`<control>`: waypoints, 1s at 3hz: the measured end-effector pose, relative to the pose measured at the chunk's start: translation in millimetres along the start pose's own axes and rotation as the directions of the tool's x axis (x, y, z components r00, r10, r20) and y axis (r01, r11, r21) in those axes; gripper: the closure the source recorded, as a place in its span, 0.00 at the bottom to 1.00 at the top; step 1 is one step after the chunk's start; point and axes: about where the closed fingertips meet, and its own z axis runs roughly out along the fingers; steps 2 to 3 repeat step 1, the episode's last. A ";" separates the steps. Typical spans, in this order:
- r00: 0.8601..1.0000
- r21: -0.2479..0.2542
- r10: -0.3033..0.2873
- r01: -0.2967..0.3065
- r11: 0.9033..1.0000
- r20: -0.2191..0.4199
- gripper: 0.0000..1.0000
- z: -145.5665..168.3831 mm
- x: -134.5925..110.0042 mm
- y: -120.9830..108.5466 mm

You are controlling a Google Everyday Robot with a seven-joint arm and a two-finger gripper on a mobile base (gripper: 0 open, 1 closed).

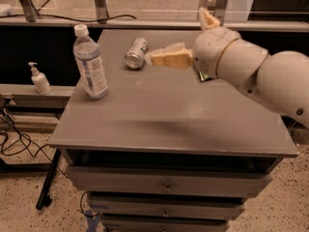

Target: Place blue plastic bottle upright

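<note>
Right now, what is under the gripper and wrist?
Under the gripper, right of the lying silver can, only grey tabletop shows. The wrist covers something; just a green corner peeks out. The blue plastic bottle stands upright, far left.
</note>
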 end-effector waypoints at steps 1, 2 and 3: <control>0.997 -0.006 -0.065 0.065 0.998 0.036 0.00 2.3 -24.2 3.0; 0.997 -0.006 -0.065 0.065 0.998 0.036 0.00 2.3 -24.2 3.0; 0.997 -0.006 -0.065 0.065 0.998 0.036 0.00 2.3 -24.2 3.0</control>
